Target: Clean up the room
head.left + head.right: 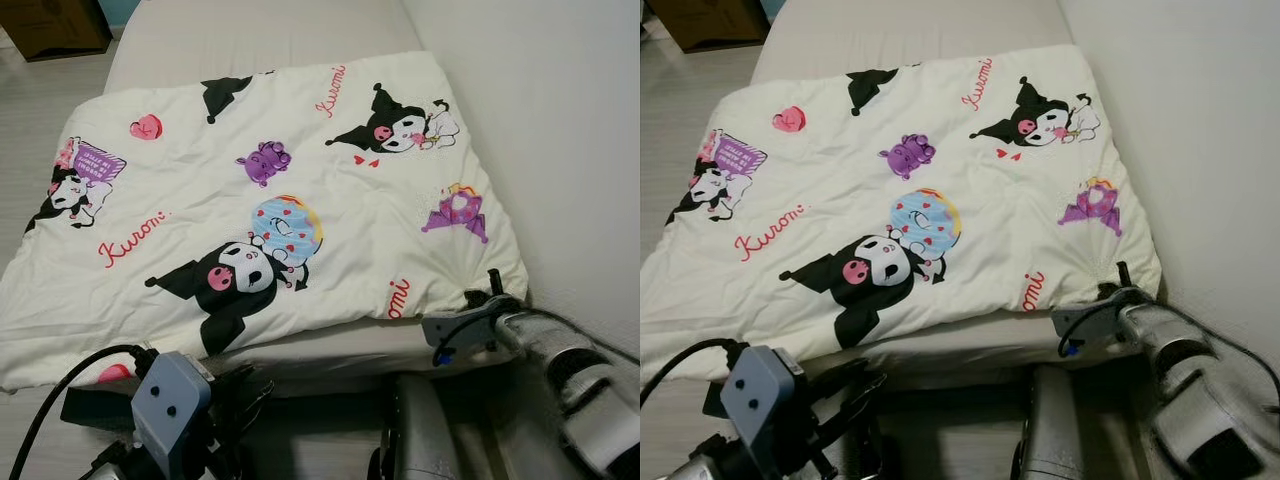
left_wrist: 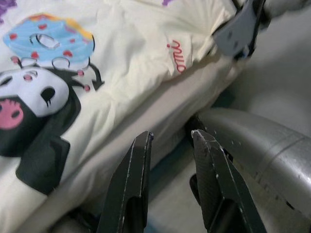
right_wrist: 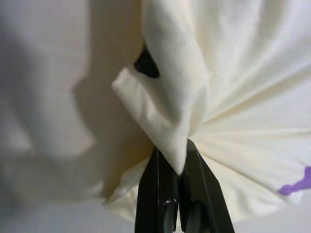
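Left eye view: cartoon-print comforter (image 1: 270, 200) spread over the bed (image 1: 270, 40), wall on the robot's right. Right hand (image 1: 492, 290) at the comforter's near right corner. Step judged: straightening the cover. Advice: pull the corner outward and low, evenly, so the folds radiating from the grip flatten.

Right eye view: right arm (image 1: 1185, 385) reaches forward from low right; left hand (image 1: 855, 395) low before the bed edge.

Left wrist view: left hand (image 2: 170, 141) released, fingers parted, holding nothing, near the mattress side.

Right wrist view: right hand (image 3: 180, 170) clenched on a pinch of comforter corner (image 3: 170, 111).
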You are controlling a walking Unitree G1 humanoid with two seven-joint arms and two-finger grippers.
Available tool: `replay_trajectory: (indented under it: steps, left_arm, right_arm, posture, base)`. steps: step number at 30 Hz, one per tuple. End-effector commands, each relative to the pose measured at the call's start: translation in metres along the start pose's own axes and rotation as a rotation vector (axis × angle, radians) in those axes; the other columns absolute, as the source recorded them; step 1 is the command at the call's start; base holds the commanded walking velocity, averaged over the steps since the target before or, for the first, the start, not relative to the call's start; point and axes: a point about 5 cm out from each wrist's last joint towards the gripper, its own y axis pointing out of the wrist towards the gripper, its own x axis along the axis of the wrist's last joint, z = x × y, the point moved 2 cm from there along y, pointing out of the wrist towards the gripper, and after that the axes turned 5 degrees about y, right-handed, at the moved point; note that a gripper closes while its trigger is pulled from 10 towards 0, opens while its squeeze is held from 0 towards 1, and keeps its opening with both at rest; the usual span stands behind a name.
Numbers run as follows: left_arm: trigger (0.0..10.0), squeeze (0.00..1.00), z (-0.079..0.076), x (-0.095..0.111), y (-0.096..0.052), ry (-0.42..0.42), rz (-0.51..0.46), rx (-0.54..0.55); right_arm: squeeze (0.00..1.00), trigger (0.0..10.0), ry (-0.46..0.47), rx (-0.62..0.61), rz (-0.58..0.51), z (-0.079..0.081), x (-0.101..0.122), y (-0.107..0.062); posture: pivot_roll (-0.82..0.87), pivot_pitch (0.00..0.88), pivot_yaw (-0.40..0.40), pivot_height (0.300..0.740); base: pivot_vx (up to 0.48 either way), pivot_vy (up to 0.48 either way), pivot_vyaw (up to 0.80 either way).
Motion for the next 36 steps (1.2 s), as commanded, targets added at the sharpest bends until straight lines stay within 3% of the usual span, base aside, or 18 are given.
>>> replay_trajectory:
  steps: [1,3,7,14,16,24,36]
  left_arm:
    - [10.0,0.0,-0.002,0.0,-0.003,0.008,0.011,-0.018]
    - [10.0,0.0,-0.003,0.001,-0.001,0.009,0.007,-0.027]
    - [10.0,0.0,-0.003,0.001,-0.001,0.013,0.006,-0.034]
    - [10.0,0.0,-0.005,0.0,-0.002,0.019,0.011,-0.05]
    - [10.0,0.0,-0.005,0.0,-0.002,0.019,0.011,-0.05]
    - [10.0,0.0,-0.007,0.001,-0.002,0.021,0.014,-0.059]
    - [10.0,0.0,-0.008,0.0,-0.003,0.019,0.019,-0.076]
  right_arm:
    - [0.0,0.0,-0.007,0.141,-0.033,0.028,0.002,0.001]
    - [0.0,0.0,-0.064,0.244,-0.04,0.037,-0.01,-0.009]
    - [0.0,0.0,-0.106,0.305,-0.026,0.042,-0.021,-0.017]
    - [0.0,0.0,-0.16,0.586,0.115,0.066,-0.064,-0.049]
    - [0.0,0.0,-0.16,0.586,0.115,0.066,-0.064,-0.049]
    - [0.0,0.0,-0.156,0.715,0.316,0.09,-0.104,-0.076]
    - [0.0,0.0,-0.085,0.895,0.402,0.105,-0.118,-0.096]
  posture:
    - [0.06,0.332,0.029,0.576]
    - [0.06,0.333,0.029,0.576]
    - [0.06,0.333,0.029,0.576]
    - [0.06,0.327,0.03,0.576]
    - [0.06,0.327,0.03,0.576]
    - [0.06,0.319,0.022,0.576]
    - [0.06,0.32,0.026,0.576]
  base:
    - [0.0,0.0,0.0]
    - [0.0,0.0,0.0]
    - [0.0,0.0,0.0]
    - [0.0,0.0,0.0]
    - [0.0,0.0,0.0]
    - [0.0,0.0,0.0]
    - [0.0,0.0,0.0]
